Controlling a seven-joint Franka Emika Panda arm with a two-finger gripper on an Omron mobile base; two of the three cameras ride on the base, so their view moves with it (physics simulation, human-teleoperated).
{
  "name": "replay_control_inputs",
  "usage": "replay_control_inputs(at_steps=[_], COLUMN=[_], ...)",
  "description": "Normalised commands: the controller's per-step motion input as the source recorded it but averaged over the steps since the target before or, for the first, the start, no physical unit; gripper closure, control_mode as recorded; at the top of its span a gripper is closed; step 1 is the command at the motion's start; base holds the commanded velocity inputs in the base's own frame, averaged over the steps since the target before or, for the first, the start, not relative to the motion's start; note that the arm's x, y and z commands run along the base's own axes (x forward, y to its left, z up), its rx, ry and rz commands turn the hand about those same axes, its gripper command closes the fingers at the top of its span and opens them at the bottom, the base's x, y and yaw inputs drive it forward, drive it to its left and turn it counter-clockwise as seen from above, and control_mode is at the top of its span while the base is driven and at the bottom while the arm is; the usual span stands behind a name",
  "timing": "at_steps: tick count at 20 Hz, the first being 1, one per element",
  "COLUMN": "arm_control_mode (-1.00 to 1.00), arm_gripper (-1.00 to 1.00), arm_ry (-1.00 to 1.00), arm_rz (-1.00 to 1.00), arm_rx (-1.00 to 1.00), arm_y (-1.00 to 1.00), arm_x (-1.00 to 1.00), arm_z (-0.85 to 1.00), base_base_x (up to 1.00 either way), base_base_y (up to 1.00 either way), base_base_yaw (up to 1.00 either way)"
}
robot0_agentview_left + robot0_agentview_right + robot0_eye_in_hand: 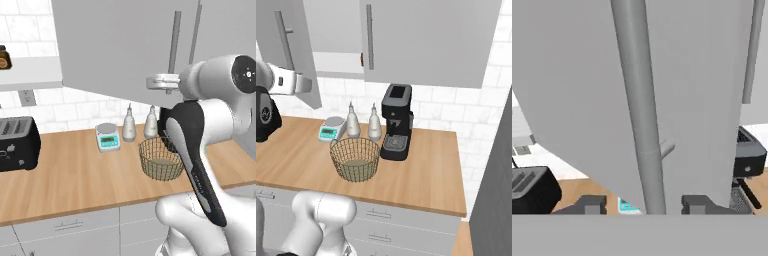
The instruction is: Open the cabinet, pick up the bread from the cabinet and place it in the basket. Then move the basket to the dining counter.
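The cabinet's left door point(301, 30) stands swung partly out from the wall, and its long grey bar handle point(639, 110) runs between my fingertips point(588, 204) with a gap on each side. My gripper point(643, 205) is open, astride the handle's lower part; it also shows at the gripper point(153, 81) and at the gripper point(305, 84). Behind the door a strip of white shelf point(336, 62) shows. The bread is hidden. The wire basket point(160, 160), also seen as the basket point(355, 159), sits on the wooden worktop with nothing in it. The dining counter is out of view.
A black coffee machine point(396, 122) stands right of the basket. Two pale bottles point(362, 122) and a small scale point(331, 128) line the tiled wall. A black toaster point(17, 142) is far left. The right cabinet door point(426, 35) is shut. A jar point(4, 57) sits on an open shelf.
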Motion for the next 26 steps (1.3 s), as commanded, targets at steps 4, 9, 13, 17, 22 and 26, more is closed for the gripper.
replay_control_inputs(at_steps=[4,9,13,17,22,26], arm_control_mode=[-1.0,-1.0,-1.0,-1.0,-1.0,-1.0], arm_gripper=[-1.0,-1.0,-1.0,-1.0,-1.0,-1.0], arm_ry=[0.0,0.05,0.17,0.3,0.17,0.01], arm_rz=[0.03,0.04,0.05,0.07,0.15,0.29], arm_rx=[0.32,0.42,0.32,0.19,0.03,0.0], arm_y=[-0.89,-1.0,-0.9,-0.13,0.6,0.98], arm_x=[-0.42,0.21,0.98,1.0,0.8,-0.02], arm_z=[0.1,0.16,0.0,-0.29,-0.29,-0.13], base_base_x=[0.0,0.0,0.0,0.0,0.0,0.0], base_base_y=[0.0,0.0,0.0,0.0,0.0,0.0], base_base_yaw=[0.0,0.0,0.0,0.0,0.0,0.0])
